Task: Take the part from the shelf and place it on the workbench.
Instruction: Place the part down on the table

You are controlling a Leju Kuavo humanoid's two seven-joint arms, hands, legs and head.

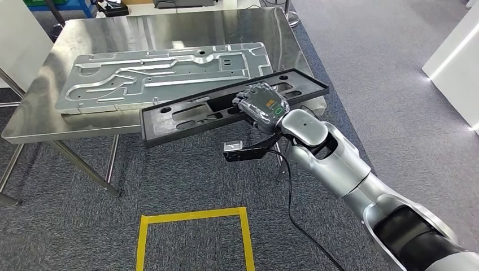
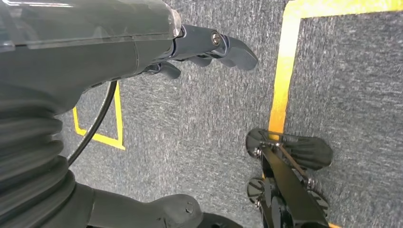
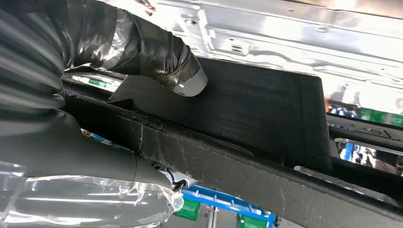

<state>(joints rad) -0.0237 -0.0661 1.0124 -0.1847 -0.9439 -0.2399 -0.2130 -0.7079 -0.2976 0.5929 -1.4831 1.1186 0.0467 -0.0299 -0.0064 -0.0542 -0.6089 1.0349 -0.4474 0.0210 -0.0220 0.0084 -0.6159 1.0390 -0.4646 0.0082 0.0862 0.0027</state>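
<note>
Gripping the long black plastic panel with slotted cut-outs (image 1: 226, 104) near its middle, our right hand (image 1: 261, 104) holds it over the near right edge of the shiny stainless-steel workbench (image 1: 169, 28). In the right wrist view the thick grey thumb (image 3: 183, 78) presses on one face of the panel (image 3: 266, 109) while the darker fingers close under its rim, so the part is clamped between them. The panel sits tilted, its far end over the bench corner and its near end jutting out past the bench edge above the grey carpet (image 1: 186, 180); we cannot tell whether it touches the bench top. Just beyond it, a large embossed silver sheet-metal plate (image 1: 164, 76) lies flat on the workbench. Our left hand (image 2: 204, 47) hangs over the carpet with its dark fingers (image 2: 235, 50) loosely curled and apart, holding nothing. A yellow tape square (image 1: 192, 237) marks the floor before the bench.
</note>
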